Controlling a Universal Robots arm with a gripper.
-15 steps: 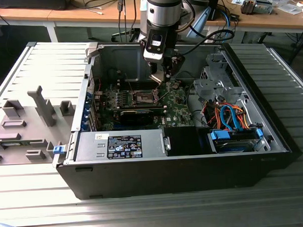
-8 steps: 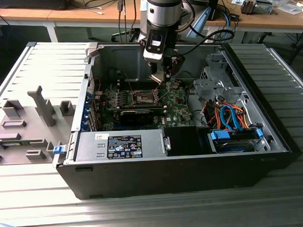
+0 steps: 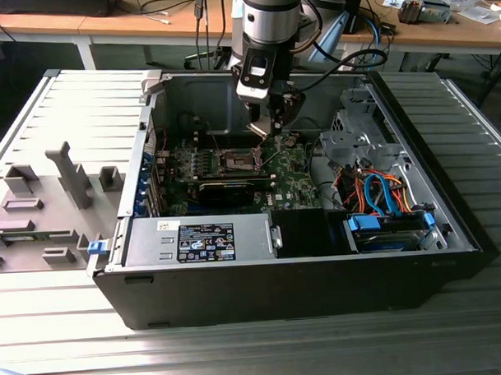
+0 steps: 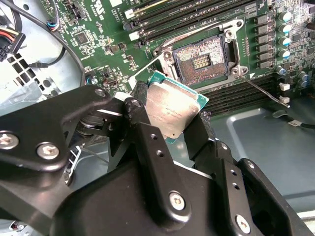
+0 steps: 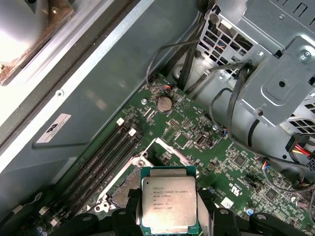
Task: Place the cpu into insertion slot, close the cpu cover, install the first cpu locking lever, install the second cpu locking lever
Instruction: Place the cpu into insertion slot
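Observation:
My gripper [image 3: 269,128] is inside the open computer case, just above the green motherboard, and is shut on the cpu [image 4: 172,110]. The cpu is a flat square chip with a grey metal face and a green edge, held by two opposite sides between the black fingers [image 4: 142,125]. It hangs tilted, clear of the board, in both wrist views, cpu [image 5: 169,205]. The insertion slot [image 4: 203,61] lies open close beside it, with a silvery rim and a dark pin field, insertion slot [image 3: 240,161]. A silvery frame, the cpu cover [image 5: 170,150], stands raised at the slot's edge. One thin wire lever [image 4: 263,88] sticks out sideways from the slot.
The case walls [image 3: 150,142] enclose the board. A metal drive cage [image 5: 275,73] with cable bundles [image 3: 374,191] stands at the exterior view's right. Black memory slots [image 5: 98,157] flank the socket. A power supply [image 3: 199,239] sits at the case front. Grey fixtures [image 3: 69,173] stand on the exterior view's left.

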